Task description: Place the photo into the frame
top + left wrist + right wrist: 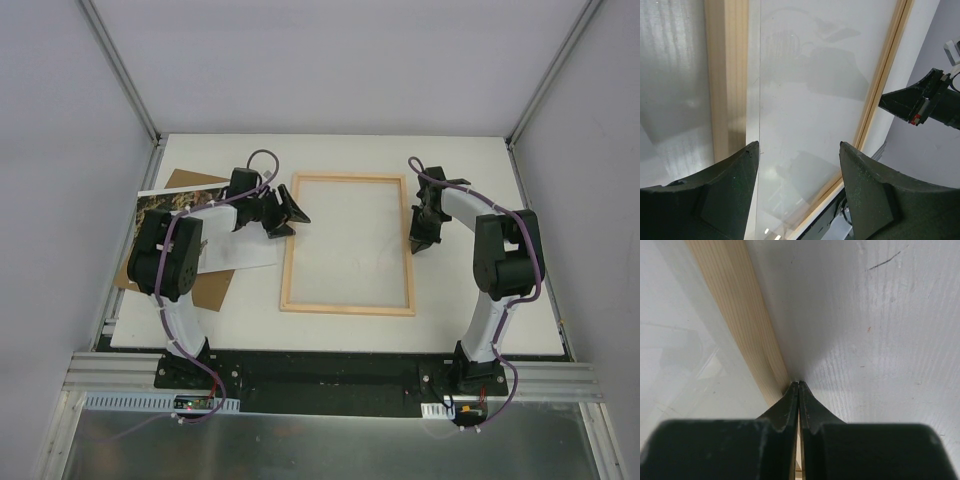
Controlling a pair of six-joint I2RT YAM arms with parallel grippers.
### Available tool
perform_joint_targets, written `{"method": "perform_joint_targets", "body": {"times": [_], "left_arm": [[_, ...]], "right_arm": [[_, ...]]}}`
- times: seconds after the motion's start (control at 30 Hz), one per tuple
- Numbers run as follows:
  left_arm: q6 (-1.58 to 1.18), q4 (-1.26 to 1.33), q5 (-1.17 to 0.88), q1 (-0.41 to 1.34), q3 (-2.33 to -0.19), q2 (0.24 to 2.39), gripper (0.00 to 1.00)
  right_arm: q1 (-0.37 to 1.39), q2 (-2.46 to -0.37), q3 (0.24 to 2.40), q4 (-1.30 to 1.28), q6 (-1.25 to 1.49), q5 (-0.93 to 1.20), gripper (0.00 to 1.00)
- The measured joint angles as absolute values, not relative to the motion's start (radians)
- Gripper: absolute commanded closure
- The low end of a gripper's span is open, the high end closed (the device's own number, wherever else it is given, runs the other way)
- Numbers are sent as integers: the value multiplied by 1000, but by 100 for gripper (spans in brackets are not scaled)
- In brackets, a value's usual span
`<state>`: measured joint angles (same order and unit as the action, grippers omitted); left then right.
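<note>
- The right gripper [798,385] — fingers pressed together with nothing between them, tips down at the outer edge of the right-hand wood strip of the frame [735,310].
- The left gripper [799,147] — fingers apart and empty, above the frame's left side, over the strip and clear pane.
- The frame lies flat in the middle of the white table [480,300].
- The photo [170,203] lies just beside the frame's left strip, picture side up on the brown backing board [205,292], partly under the left arm.

photo [163,204] on board [207,288], left of frame [345,307]
</note>
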<state>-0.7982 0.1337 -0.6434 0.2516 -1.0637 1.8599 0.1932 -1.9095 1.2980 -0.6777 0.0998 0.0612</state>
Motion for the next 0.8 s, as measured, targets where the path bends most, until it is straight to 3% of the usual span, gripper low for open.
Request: {"method": "perform_joint_targets", "body": {"times": [0.7,0.8], "left_arm": [[-786,66,-551,221,-1034,1787,37],[-774,25,-510,221,-1031,1762,44]], "right_arm": [[193,-1909,1298,-677,99,68,98],[193,-1909,1298,-677,100,66,97]]}}
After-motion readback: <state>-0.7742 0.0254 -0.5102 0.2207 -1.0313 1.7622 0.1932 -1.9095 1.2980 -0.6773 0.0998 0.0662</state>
